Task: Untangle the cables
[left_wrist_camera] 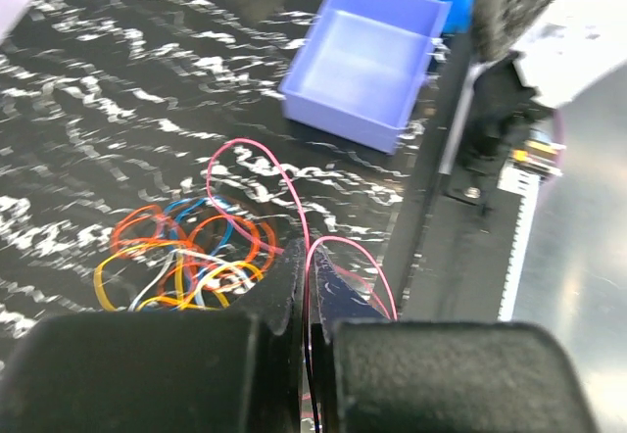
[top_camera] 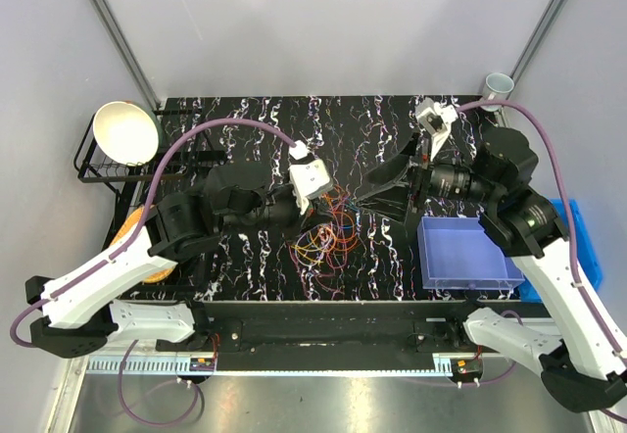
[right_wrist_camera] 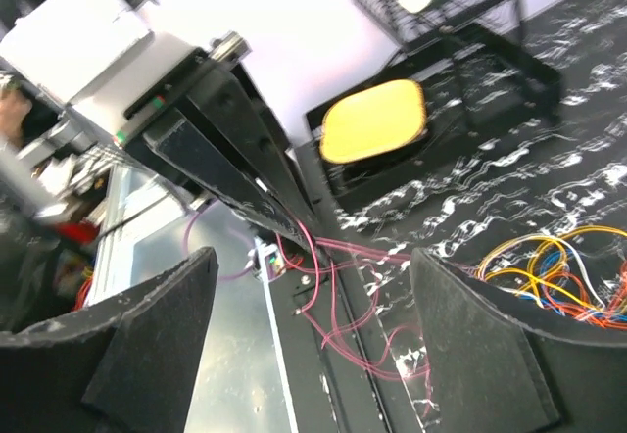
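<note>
Table (top_camera: 245,124): black with white marbling, spread under both grippers.
Purple tray (top_camera: 468,252): on the table beneath the right arm, behind the right gripper's fingertips; seen from the left gripper it sits ahead and to the right.
Blue bin (top_camera: 580,242): touching the tray's far side, farther from both grippers.
Dish rack (top_camera: 103,170): well apart from the left gripper, at the table's far left corner, with a white bowl (top_camera: 125,131) on it.
Yellow plate (right_wrist_camera: 377,120): near the rack, far ahead of the right gripper.
Right gripper (right_wrist_camera: 313,257): fingers spread wide apart, holding nothing, pointing at the left gripper.
Left gripper (left_wrist_camera: 310,327): fingers pressed together, clamped on a red wire (left_wrist_camera: 238,142).
Cables (top_camera: 323,242): a loose bunch of mostly orange loops lying on the table, just below and between the two grippers.
Red wire: pinched in the left jaws, one loop arcing ahead of the fingertips beside the bunch.
</note>
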